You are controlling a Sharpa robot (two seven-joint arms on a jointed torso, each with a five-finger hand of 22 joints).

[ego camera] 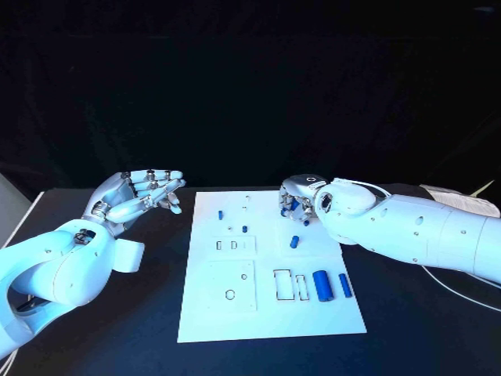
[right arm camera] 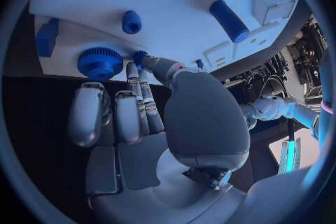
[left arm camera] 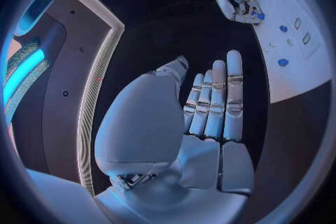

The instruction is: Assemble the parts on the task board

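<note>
- White task board (ego camera: 211,305): flat on the black table (ego camera: 431,329), central in the head view, long side running from 12 to 6 o'clock. Carries outlined rectangular recesses and small holes.
- Blue parts, head view: large cylinder (ego camera: 322,285) and slimmer rod (ego camera: 345,285) side by side near the board's 4 o'clock corner, lying on its surface; short peg (ego camera: 294,241) towards 3 o'clock of the board's middle; small peg (ego camera: 221,213) near the 11 o'clock corner; tiny piece (ego camera: 244,229) just below it.
- Blue parts, right wrist view: toothed gear (right arm camera: 100,63) at the board's edge just beyond the fingertips; small round knob (right arm camera: 131,22) near it; long cylinder (right arm camera: 229,20) lying well apart; block-shaped piece (right arm camera: 47,37) at the board's border.
- Right hand (ego camera: 299,197): over the board's 1 o'clock corner, palm down, fingers bent towards the surface. In the right wrist view thumb and a fingertip (right arm camera: 159,63) meet at a small blue part (right arm camera: 140,57) beside the gear; cannot tell whether that piece is truly pinched or merely touched.
- Left hand (ego camera: 138,196): raised off the board at its 10 o'clock side, above the bare table, palm turned sideways. Left wrist view shows the fingers (left arm camera: 218,102) straight and together, thumb apart, nothing held.
</note>
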